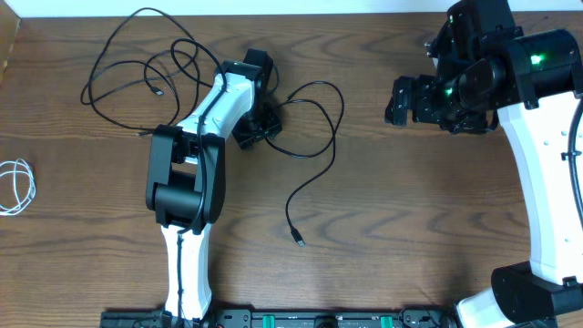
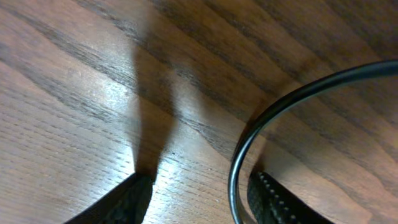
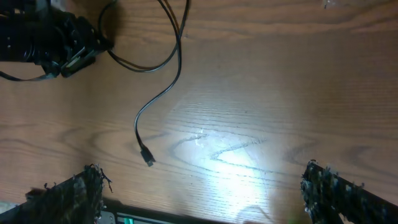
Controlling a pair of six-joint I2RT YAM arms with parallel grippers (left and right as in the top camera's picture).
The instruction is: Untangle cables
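Between my left fingers (image 2: 124,202), set apart, runs 1 black cable (image 2: 298,94), unpinched; my right fingers (image 3: 339,193) spread wide, empty. Grasp step, I judge: next I pinch, then draw it off the loops (image 1: 173,66).

Dark wood-grain table (image 1: 410,200) is strewn w/ looped black cables (image 1: 137,64) from upper left to ctr, and a white cable (image 1: 16,185) is coiled at its left edge.

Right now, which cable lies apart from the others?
The white cable, coiled alone at the table's left edge; the two black cables spread around the left arm.
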